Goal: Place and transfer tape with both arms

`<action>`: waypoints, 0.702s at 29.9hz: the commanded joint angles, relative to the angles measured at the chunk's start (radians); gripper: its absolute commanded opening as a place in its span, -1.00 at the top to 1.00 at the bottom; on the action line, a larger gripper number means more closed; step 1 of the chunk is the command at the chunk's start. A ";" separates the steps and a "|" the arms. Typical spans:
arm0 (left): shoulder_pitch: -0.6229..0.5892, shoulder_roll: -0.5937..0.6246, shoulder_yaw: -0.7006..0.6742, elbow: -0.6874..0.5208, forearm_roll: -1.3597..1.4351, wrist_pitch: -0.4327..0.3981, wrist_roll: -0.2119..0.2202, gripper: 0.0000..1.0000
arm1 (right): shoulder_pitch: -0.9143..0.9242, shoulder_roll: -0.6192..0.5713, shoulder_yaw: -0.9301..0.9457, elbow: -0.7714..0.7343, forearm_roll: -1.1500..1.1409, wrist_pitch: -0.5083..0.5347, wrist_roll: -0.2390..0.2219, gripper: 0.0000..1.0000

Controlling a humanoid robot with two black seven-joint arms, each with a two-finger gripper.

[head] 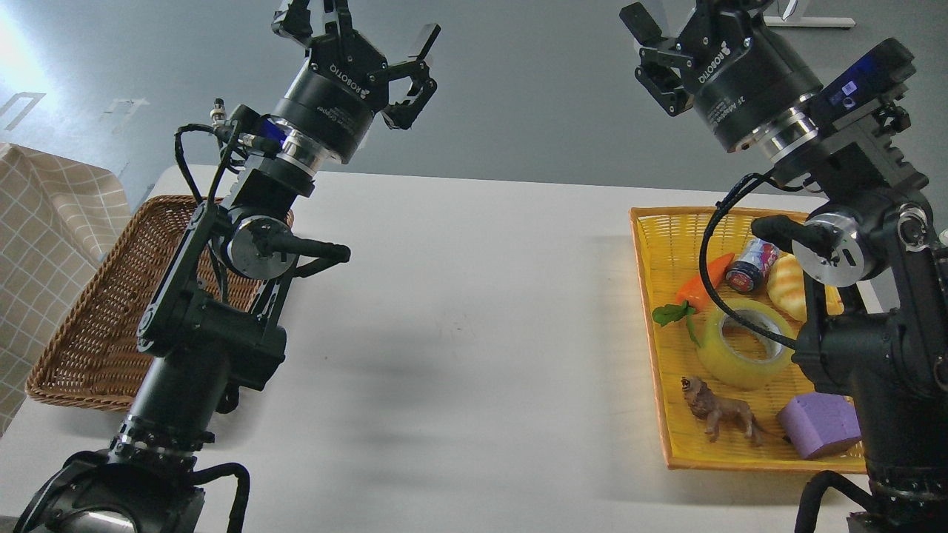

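Wicker basket (96,326) sits at the table's (474,311) left edge. Above it the left gripper (355,33) hangs spread wide, empty. The right gripper (670,41) is raised, open and empty. Tape (744,348) lies in the yellow tray (655,244) beside a toy lion (718,411) and purple block (818,423).

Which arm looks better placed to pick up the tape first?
Right. The tape lies in the yellow tray beneath the right arm; the right gripper is open. The left gripper is raised far across the table.

Bright even light, glare upper left, soft shadows, sharp focus
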 commanded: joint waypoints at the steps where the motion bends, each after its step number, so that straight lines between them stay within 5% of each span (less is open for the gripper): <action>1: 0.000 0.000 0.001 0.000 0.000 0.000 0.000 -0.96 | -0.001 0.000 0.000 0.000 0.000 0.000 0.000 -1.00; 21: 0.000 0.000 0.000 0.000 -0.006 -0.002 0.000 -0.96 | -0.005 0.000 0.000 0.003 0.000 0.000 0.000 -1.00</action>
